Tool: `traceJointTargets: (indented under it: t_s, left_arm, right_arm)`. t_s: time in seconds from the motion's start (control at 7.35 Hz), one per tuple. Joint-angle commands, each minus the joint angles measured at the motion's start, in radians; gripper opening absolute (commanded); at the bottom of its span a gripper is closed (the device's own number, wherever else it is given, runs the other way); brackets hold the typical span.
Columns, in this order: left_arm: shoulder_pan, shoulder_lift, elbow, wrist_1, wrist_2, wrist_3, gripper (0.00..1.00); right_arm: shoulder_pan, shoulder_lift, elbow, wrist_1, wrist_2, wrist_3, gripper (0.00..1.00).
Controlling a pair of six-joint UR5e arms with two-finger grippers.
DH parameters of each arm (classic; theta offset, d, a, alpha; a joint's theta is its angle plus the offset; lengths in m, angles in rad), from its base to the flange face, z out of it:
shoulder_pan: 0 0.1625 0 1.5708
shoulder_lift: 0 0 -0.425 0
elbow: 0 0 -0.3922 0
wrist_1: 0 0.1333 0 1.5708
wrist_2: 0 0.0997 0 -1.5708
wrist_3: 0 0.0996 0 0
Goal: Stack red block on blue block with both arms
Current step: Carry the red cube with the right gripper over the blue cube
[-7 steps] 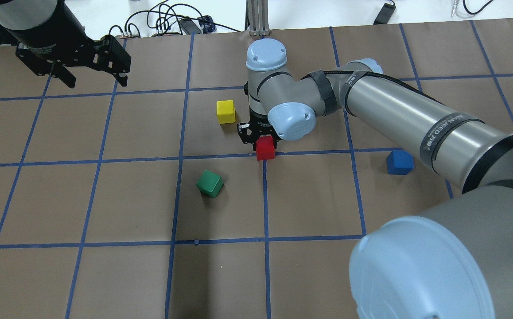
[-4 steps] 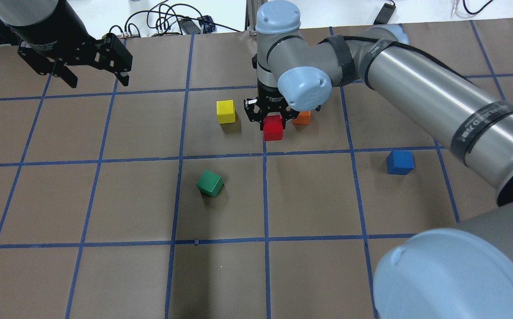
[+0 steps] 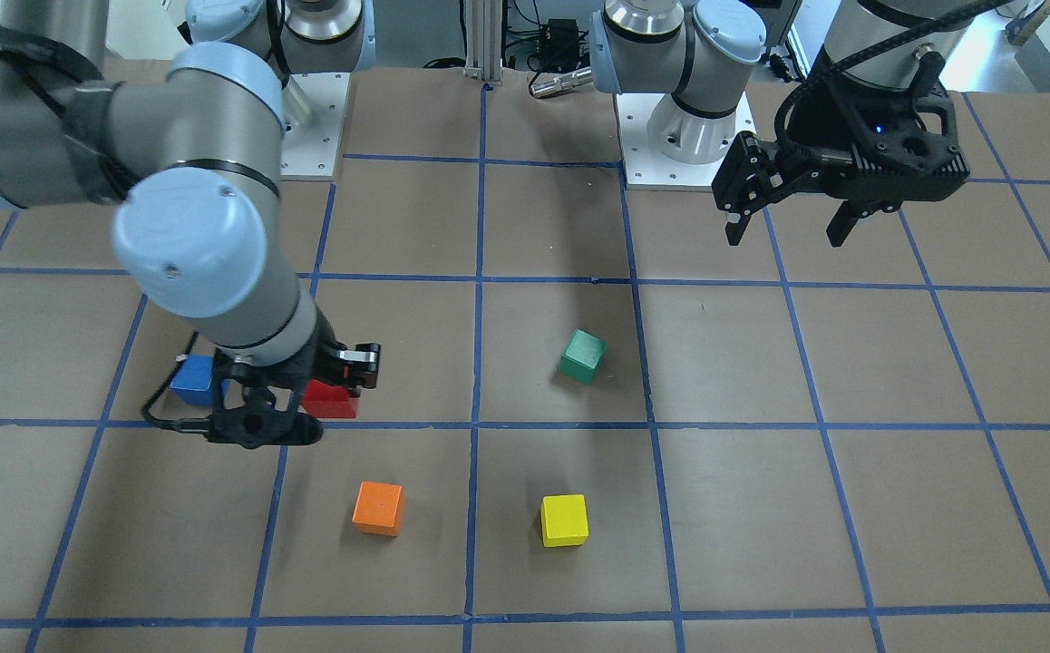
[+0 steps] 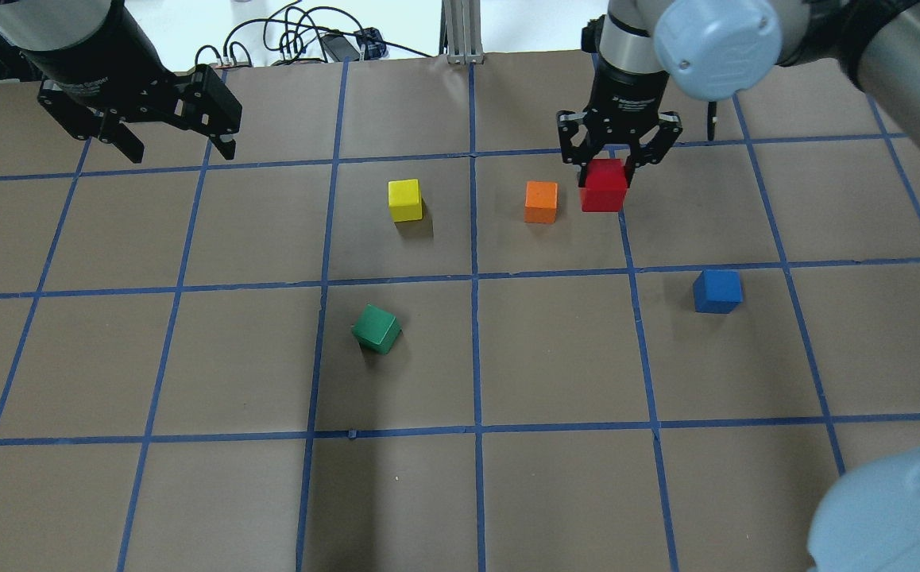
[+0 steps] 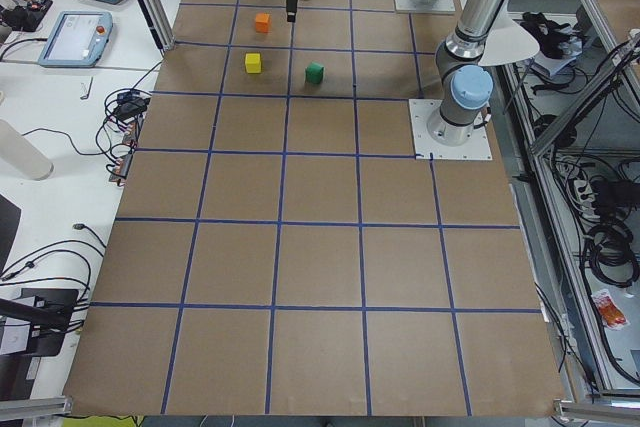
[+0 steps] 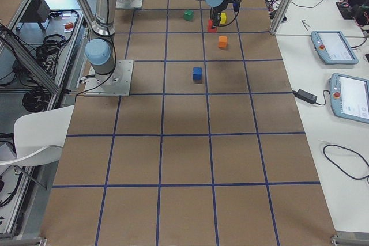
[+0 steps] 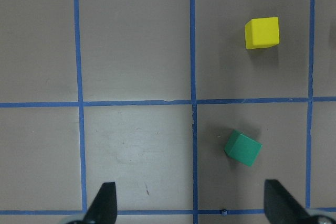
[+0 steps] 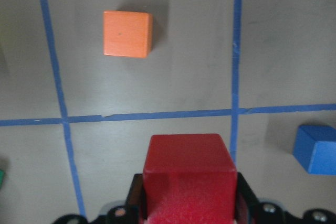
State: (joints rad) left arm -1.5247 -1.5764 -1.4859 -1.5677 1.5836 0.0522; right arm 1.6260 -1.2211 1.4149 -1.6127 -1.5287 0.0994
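The red block [image 4: 604, 191] is held between the fingers of my right gripper [image 4: 610, 170], lifted above the table just right of the orange cube. It fills the lower middle of the right wrist view [image 8: 189, 174]. The blue block [image 4: 717, 291] sits alone on the table, nearer the robot and to the right of the held block. It shows at the right edge of the right wrist view [image 8: 316, 149]. In the front-facing view the right arm partly hides the blue block [image 3: 189, 381] and the red block [image 3: 333, 400]. My left gripper [image 4: 180, 149] is open and empty, high at the far left.
An orange cube [image 4: 541, 202] lies just left of the held red block. A yellow cube [image 4: 405, 199] lies further left, and a green cube [image 4: 376, 329] sits turned askew near the middle. The brown table [image 4: 555, 357] has a blue tape grid. Cables lie beyond its far edge.
My right gripper has carried the red block up off the table and to the right, from beside the yellow cube to the orange cube's right side. The left gripper has barely moved.
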Motion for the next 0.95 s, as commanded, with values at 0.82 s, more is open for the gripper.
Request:
traceJointTargets:
  t_s: [0.82]
  left_arm:
    - [0.0,0.004,-0.007,0.0,-0.025,0.0,1.0]
  right_arm:
    - [-0.253,-0.113,0.395,-0.291,-0.123,-0.314,0.0]
